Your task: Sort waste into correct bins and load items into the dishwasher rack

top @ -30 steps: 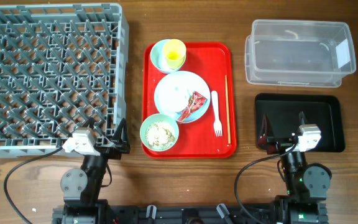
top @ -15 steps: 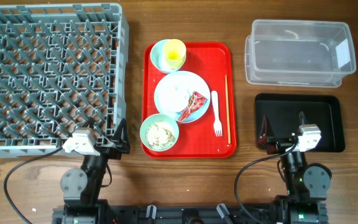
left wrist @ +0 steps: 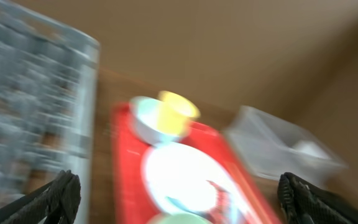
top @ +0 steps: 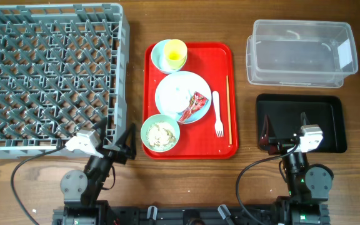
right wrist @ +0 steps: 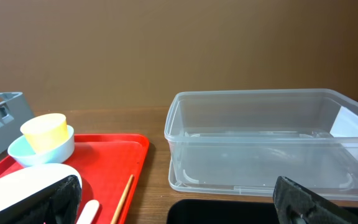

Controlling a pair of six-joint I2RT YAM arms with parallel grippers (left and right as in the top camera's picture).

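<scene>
Evidently nothing gripped; jaws wide and empty on left gripper (top: 122, 147) and right gripper (top: 284, 128); just right of the left jaws, near-left on the red plastic serving tray (top: 224, 56), the round pale green bowl (top: 144, 131) of beige rice scraps (top: 162, 133); beyond, on the round pale blue plate (top: 164, 94), the crumpled red wrapper (top: 194, 103), long axis near-left to far-right; likely a left-arm reach.

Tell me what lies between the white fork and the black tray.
In the overhead view, the thin wooden stick lies beside the white fork on the red tray; past its rim, only bare table reaches the black tray.
</scene>
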